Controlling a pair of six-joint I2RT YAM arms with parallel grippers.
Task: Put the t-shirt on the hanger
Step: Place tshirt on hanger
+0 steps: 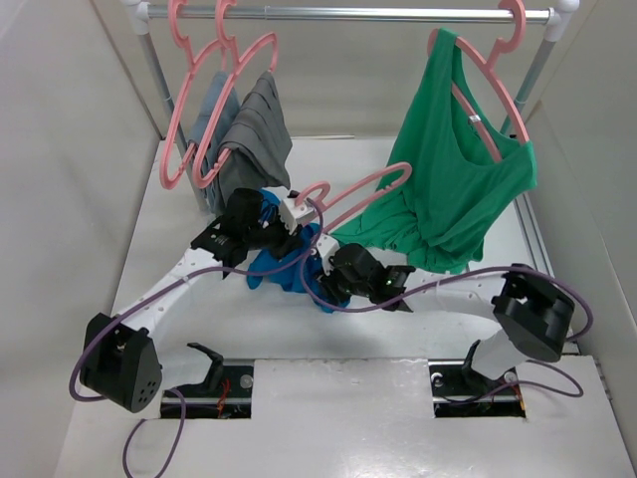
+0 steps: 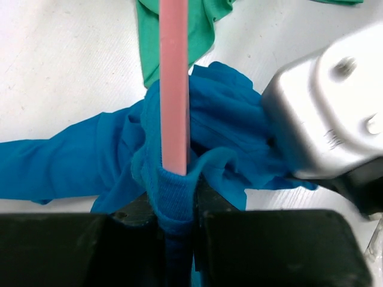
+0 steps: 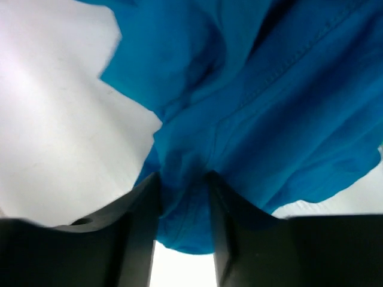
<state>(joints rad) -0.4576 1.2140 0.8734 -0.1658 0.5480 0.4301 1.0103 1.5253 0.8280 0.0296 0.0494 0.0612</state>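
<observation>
The bright blue t-shirt (image 1: 271, 267) lies bunched on the table between both arms. The free pink hanger (image 1: 358, 189) slants above it, its hook end at my left gripper (image 1: 284, 231). In the left wrist view the left gripper (image 2: 175, 206) is shut on the hanger's pink bar (image 2: 174, 89), with a ribbed blue edge of the t-shirt (image 2: 227, 119) wrapped around the bar between the jaws. My right gripper (image 1: 326, 274) is at the t-shirt's right side. In the right wrist view it (image 3: 182, 209) is closing on a fold of the t-shirt (image 3: 269, 107).
A metal rail (image 1: 348, 14) spans the back. Pink hangers with grey garments (image 1: 249, 139) hang at its left, and the green top (image 1: 458, 179) hangs at its right, its hem near the free hanger. White walls close both sides. A silver arm housing (image 2: 323, 107) sits close to my left gripper.
</observation>
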